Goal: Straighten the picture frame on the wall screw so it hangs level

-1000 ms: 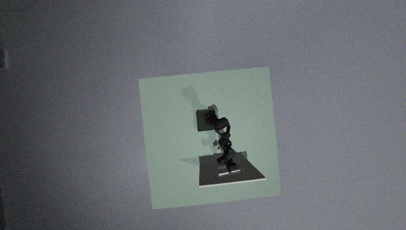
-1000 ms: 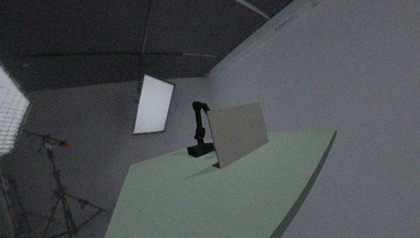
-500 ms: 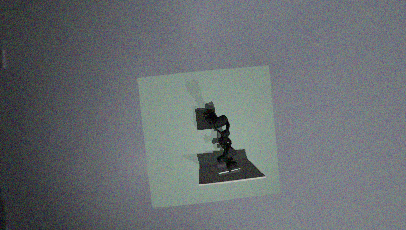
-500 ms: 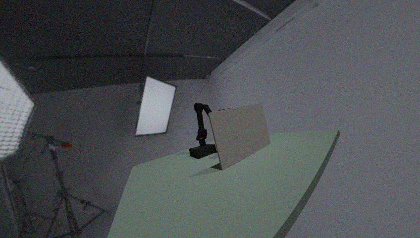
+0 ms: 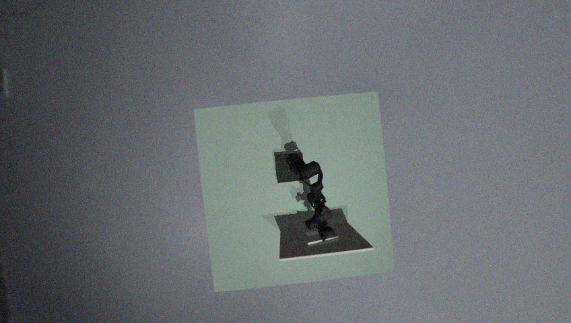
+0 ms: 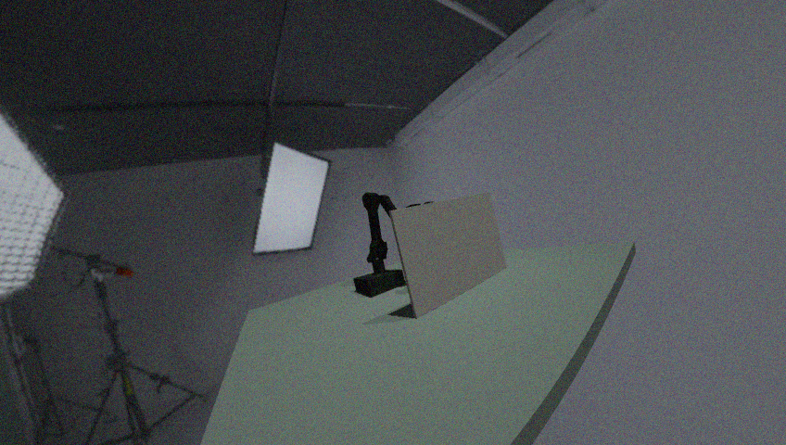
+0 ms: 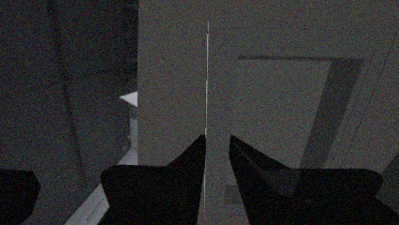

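Observation:
The picture frame [image 5: 314, 242] shows as a small pale edge near the upright board's top in the top view. That edge slants a little against the board's top edge. In the wrist view the frame [image 7: 206, 103] shows as a thin bright line, with its face dim. My gripper [image 5: 323, 239] [image 7: 215, 139] is shut on the frame's edge, one dark finger on either side. The wall board [image 5: 288, 248] [image 6: 451, 247] [image 7: 169, 94] stands tilted, and in the exterior view it hides the frame and gripper. The screw and notched strip are hidden. Whether the frame hangs level cannot be told.
The pale green table [image 5: 232, 180] [image 6: 331, 375] carries the arm's dark base [image 5: 282, 171] [image 6: 374, 284] and the board. The arm reaches from the base over to the board. A bright light panel [image 6: 292, 201] and a tripod [image 6: 115, 352] stand in the background.

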